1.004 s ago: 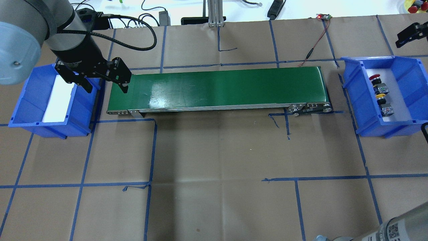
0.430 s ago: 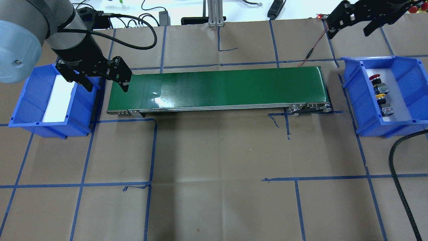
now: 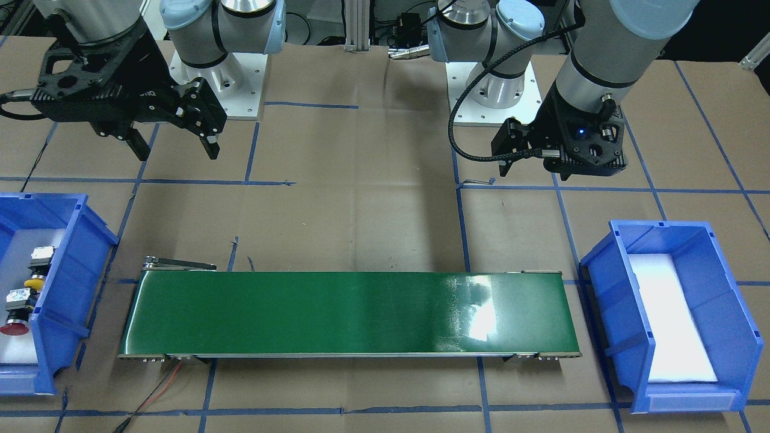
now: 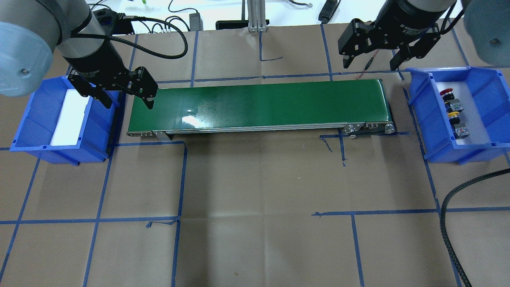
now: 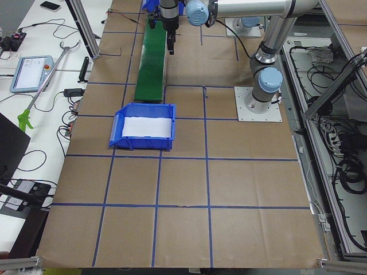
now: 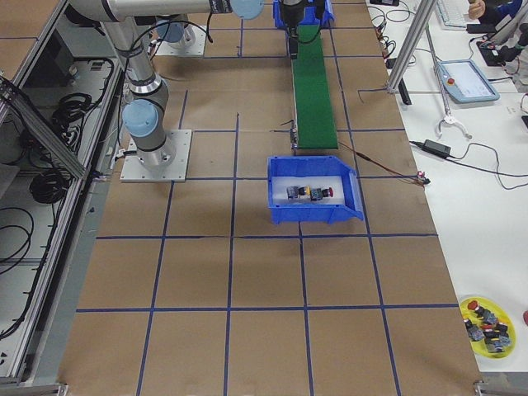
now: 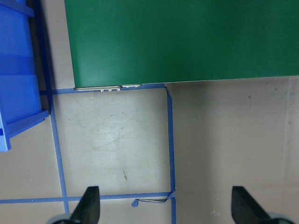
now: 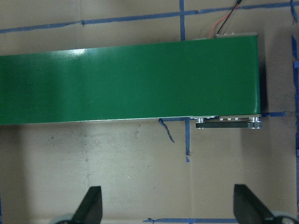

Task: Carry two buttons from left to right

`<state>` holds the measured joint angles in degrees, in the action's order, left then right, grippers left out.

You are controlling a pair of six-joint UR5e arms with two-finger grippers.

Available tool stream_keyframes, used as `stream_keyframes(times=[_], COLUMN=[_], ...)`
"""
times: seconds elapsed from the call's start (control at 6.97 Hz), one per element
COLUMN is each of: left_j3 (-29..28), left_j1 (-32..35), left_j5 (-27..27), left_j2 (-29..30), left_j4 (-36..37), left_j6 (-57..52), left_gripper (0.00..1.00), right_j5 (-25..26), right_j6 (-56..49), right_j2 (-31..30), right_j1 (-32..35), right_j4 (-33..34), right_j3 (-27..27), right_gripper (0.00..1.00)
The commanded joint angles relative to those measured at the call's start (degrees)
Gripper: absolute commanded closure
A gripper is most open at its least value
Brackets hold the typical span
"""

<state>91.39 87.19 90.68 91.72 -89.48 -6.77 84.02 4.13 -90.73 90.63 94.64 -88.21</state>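
The red-capped button [image 4: 447, 93] and the yellow-capped button [image 4: 452, 114] lie in the right blue bin [image 4: 419, 99], each with its grey boxy base beside it. They also show in the front view, red [image 3: 13, 328] and yellow [image 3: 33, 281]. My left gripper [image 4: 128, 101] is open and empty, above the table in front of the green conveyor's [image 4: 259, 103] left end, next to the left blue bin [image 4: 24, 131]. My right gripper [image 4: 370, 63] is open and empty, above the table just in front of the conveyor's right end, left of the right bin.
The left bin holds only a white pad [image 4: 71, 117]. A red wire [image 4: 374, 56] runs from the conveyor's far right corner to a small board at the table's back edge. A black cable [image 4: 450, 207] loops in at the lower right. Blue tape lines mark the brown table.
My right gripper has swung in from the far right edge, leftward to the front of the conveyor's right end. My left gripper has barely moved. The buttons have not moved.
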Motion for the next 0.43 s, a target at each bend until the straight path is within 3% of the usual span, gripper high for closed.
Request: stream_keyframes(times=[0.0, 0.29], left_j3=[0.3, 0.3], left_j1=[0.0, 0.0], left_j5=[0.0, 0.0], left_j2=[-0.5, -0.6], left_j4=[0.0, 0.0], left_j6=[-1.1, -1.1], left_gripper=[0.00, 0.00], right_j5=[0.1, 2.7], right_j6=[2.3, 2.1], right_j2=[-0.7, -0.8], right_j1=[1.4, 1.3], right_j4=[0.9, 1.0], right_j3=[-2.5, -2.5], right_gripper=[0.00, 0.00])
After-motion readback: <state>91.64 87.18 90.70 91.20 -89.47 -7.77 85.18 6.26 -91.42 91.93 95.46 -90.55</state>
